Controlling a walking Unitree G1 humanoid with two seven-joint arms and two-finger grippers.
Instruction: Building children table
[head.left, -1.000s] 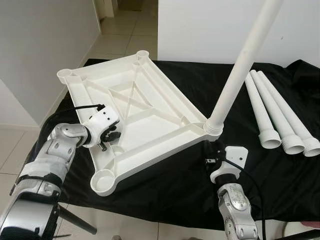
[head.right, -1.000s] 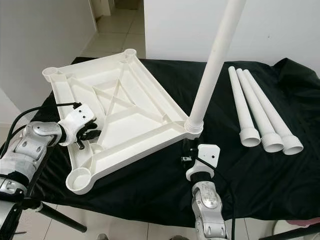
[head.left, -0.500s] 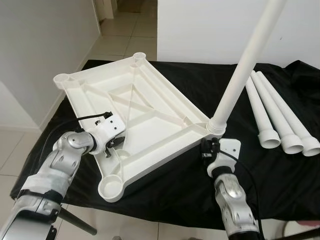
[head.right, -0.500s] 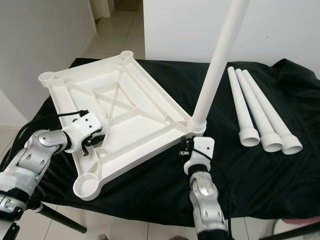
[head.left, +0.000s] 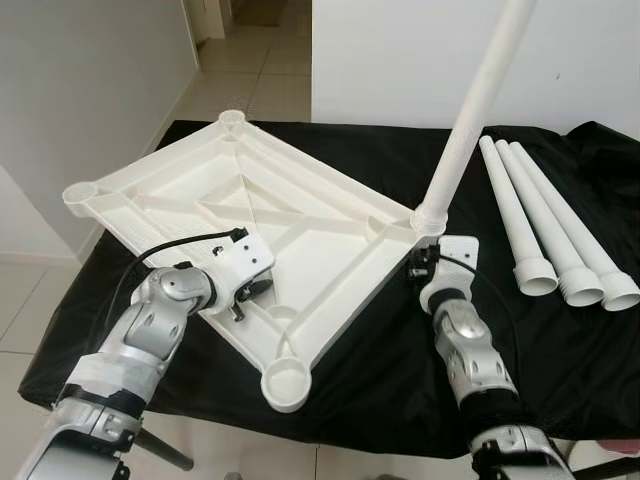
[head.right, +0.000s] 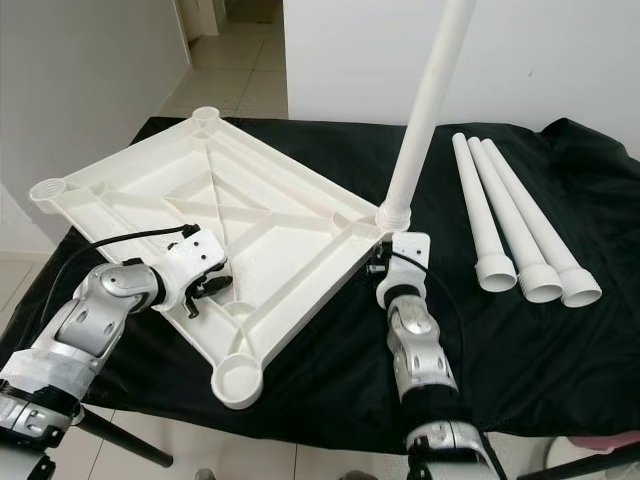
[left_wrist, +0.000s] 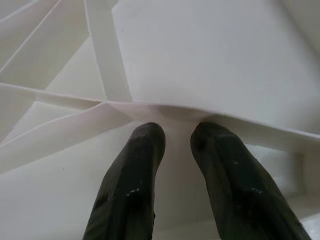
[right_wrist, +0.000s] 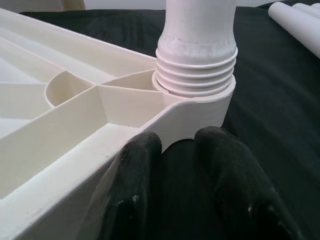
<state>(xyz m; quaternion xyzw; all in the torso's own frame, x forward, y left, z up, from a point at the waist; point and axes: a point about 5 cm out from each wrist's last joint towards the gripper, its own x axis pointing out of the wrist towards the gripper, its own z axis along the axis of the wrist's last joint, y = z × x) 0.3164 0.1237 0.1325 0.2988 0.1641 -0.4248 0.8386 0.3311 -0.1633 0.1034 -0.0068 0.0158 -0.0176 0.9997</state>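
We have the white tabletop (head.left: 270, 235) lying upside down, ribs up, on the black-draped desk (head.left: 370, 340), turned so one empty corner socket (head.left: 285, 378) juts toward us close to the desk's near edge. One leg (head.left: 470, 110) already stands in the right-hand corner socket, leaning a little off upright; in the right wrist view its threads still show above the socket collar, so we judge it not fully seated. Three spare legs (head.left: 545, 225) lie side by side on the cloth, well to the right.

Our left gripper (left_wrist: 172, 145) has its fingers close together with only a narrow gap, tips pressed against a rib on the tabletop's underside, holding nothing. Our right gripper (right_wrist: 175, 145) is likewise nearly closed and empty, tips just at the outer wall of the socket that carries the leg.

The risks we see: pushing the tabletop further could send the near corner over the desk edge and tip the whole piece off. The tall leg gives a long lever, so a nudge at its socket could rock it loose or topple it. The loose cloth may bunch and drag, and the spare legs could roll.
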